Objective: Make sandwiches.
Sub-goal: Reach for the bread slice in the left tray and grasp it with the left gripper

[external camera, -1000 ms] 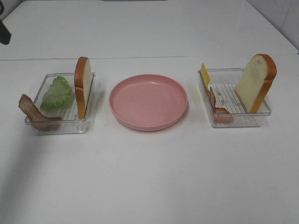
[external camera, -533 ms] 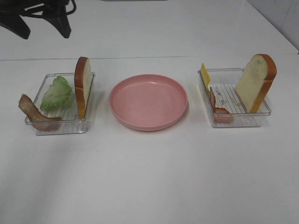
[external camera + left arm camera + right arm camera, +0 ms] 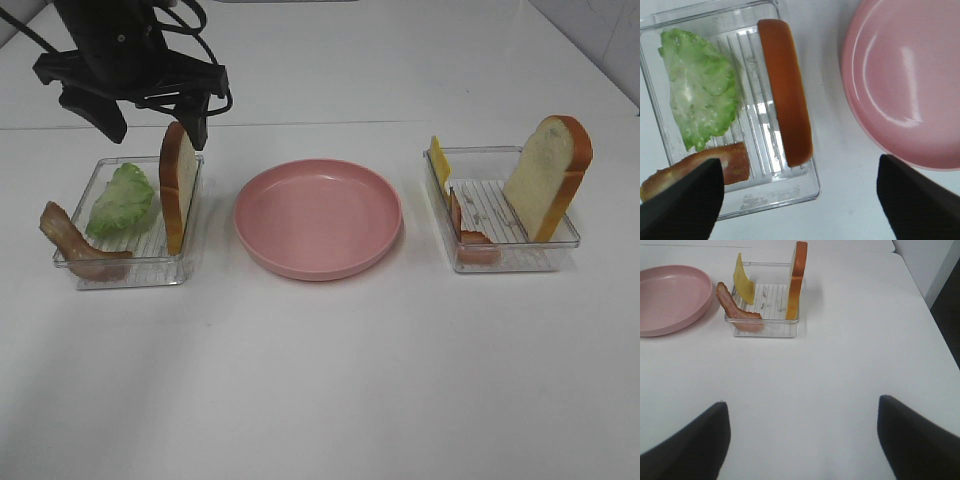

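Filling most of every view, the white table (image 3: 320, 400) showed its far edge near the top of the high view. Above the left tray (image 3: 125, 275) hung the left gripper (image 3: 157, 132), its arm cut off at the high view's top. Its jaws stood wide apart and empty, and its own camera caught only two dark fingertips (image 3: 685, 205). The right gripper (image 3: 802, 440) lay outside the high view. Its wrist camera showed two blurred dark fingers (image 3: 685, 450) spread wide over bare table, holding nothing, well short of the right tray (image 3: 762, 329).

The pink plate (image 3: 318, 215) sat between the two clear trays, cropped in both wrist views. The left bread slice (image 3: 177, 195) stood on edge along its tray's wall nearest the plate; the left wrist showed only its orange-brown crust. The right bread slice (image 3: 545, 180) leaned in the right tray.

Lettuce (image 3: 122, 200) lay beside the left slice. The left bacon strip (image 3: 70, 240) hung over that tray's corner, partly hidden by a fingertip in the wrist view. The right bacon strip (image 3: 465, 232) and the cheese slice (image 3: 439, 160) leaned by the right tray's plate-side wall. The cheese looked nearly edge-on from above and broader from the right wrist.
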